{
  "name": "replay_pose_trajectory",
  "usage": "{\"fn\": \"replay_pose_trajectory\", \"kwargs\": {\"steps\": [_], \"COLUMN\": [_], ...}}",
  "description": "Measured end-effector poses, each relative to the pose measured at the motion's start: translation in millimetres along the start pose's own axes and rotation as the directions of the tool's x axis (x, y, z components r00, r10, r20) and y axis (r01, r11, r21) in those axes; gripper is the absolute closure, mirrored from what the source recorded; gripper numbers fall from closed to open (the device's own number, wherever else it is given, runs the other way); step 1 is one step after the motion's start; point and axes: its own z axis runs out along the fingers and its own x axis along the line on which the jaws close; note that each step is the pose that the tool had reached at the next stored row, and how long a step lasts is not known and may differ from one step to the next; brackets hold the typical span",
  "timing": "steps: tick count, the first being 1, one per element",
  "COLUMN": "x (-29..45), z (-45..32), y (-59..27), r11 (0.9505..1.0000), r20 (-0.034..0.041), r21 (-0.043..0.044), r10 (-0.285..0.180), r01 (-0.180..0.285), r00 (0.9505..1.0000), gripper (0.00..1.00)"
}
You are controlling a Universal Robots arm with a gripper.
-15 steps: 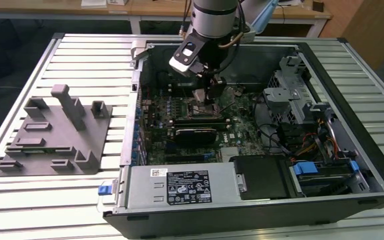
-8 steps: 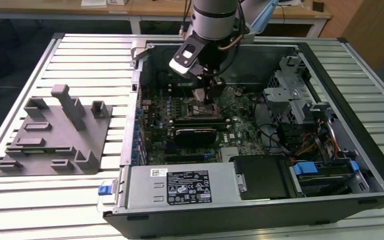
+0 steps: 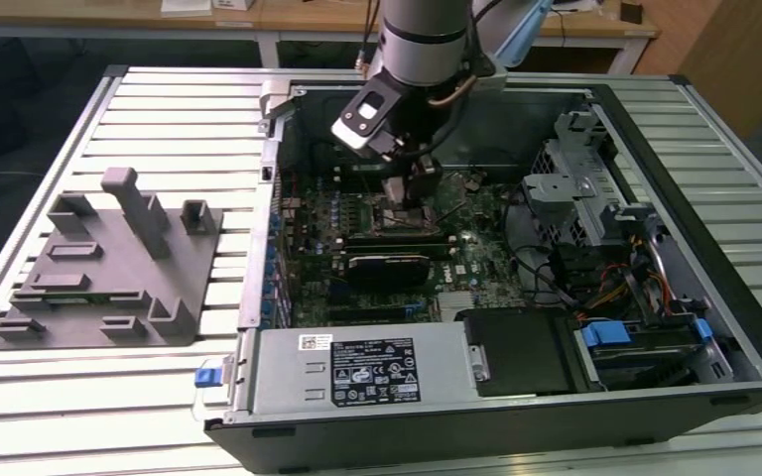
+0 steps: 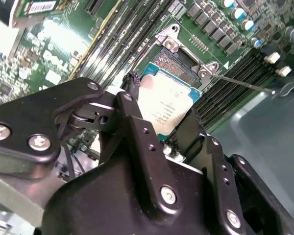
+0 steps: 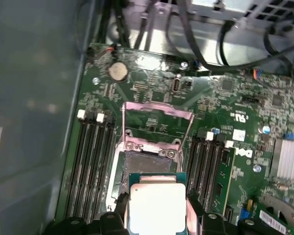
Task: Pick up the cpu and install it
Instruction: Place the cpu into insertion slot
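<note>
One gripper [image 4: 159, 115] was closed to the width of one cpu [image 4: 166, 100], with its two black fingers [image 5: 118, 209] pressed against opposite edges of the chip. The cpu's silvery top faced up in both wrist views. The cpu [image 5: 158, 208] was held level over one edge of one socket [image 5: 148, 166]; contact with the socket could not be determined. One metal load plate [image 5: 157, 115] stood hinged open at the far side of the socket, and one thin lever [image 4: 240, 83] extended from a socket corner. Two banks of memory slots [image 5: 94, 161] flanked the socket, one on each side. Beyond the load plate, one coin cell [image 5: 118, 71] sat on the green motherboard [image 5: 220, 93] near its far edge. In the exterior view, one arm [image 3: 421, 40] reached down into one open computer case [image 3: 752, 327], placing the gripper [image 3: 415, 198] over the middle of the motherboard [image 3: 480, 223]. One grey plastic tray [image 3: 103, 268] lay outside the case on the slatted table [image 3: 37, 149], toward its edge at the exterior view's left.
</note>
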Motion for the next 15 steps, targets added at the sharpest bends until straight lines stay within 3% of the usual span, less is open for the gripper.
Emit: {"fn": "replay_pose_trajectory", "kwargs": {"steps": [3, 7, 10, 15], "x": [0.0, -0.1, 0.2, 4.9], "z": [2.0, 4.0, 6.4, 10.5], "y": [-0.1, -0.1, 0.0, 2.2], "r11": [0.9989, 0.9962, 0.9932, 0.9917], "r20": [0.0030, 0.0197, 0.0215, 0.0334], "r21": [-0.0009, -0.0006, -0.0012, -0.0013], "r10": [0.047, 0.087, 0.116, 0.129], "r01": [-0.047, -0.087, -0.116, -0.129], "r00": [0.9989, 0.9960, 0.9930, 0.9911], "gripper": [0.46, 0.46, 0.46, 0.46]}}
